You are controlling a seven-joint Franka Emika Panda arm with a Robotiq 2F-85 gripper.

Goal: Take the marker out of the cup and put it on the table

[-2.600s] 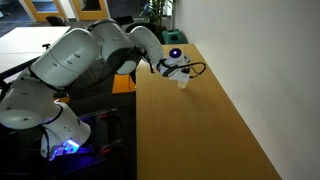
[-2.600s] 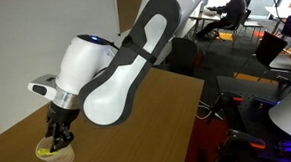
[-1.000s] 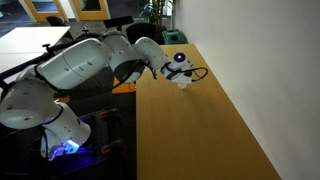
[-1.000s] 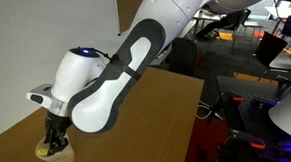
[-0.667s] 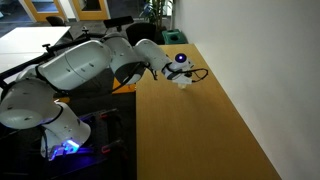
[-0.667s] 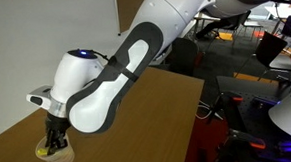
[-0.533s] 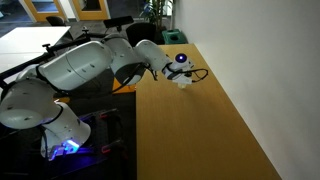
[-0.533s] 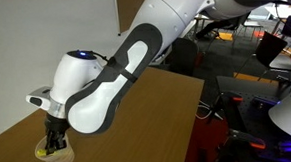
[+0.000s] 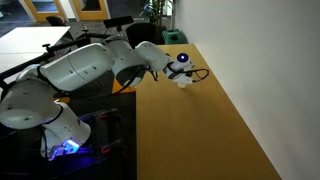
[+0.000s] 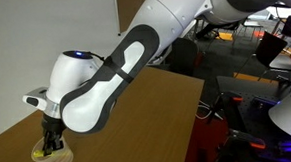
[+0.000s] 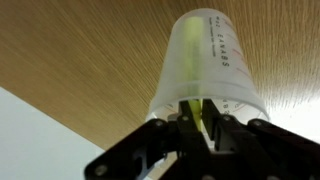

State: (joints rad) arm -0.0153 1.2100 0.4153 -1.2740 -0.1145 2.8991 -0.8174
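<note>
The small translucent cup (image 11: 212, 62) stands on the light brown wooden table (image 9: 200, 135) near its far end; it shows in both exterior views (image 9: 183, 84) (image 10: 55, 159). The yellow-green marker (image 11: 205, 116) stands inside it, and a bit of yellow shows at the rim (image 10: 39, 152). My gripper (image 11: 204, 130) reaches down into the cup, its two dark fingers on either side of the marker. It also shows in both exterior views (image 9: 181, 76) (image 10: 54, 145). The marker's lower part shows through the cup.
A white wall (image 9: 260, 60) runs along one long edge of the table. The robot's base and dark equipment (image 9: 70, 140) stand beside the opposite edge. Chairs and desks are in the office beyond the table's end.
The gripper has sunk a little deeper over the cup and shifted slightly. The cup stays in place with the marker still inside.
</note>
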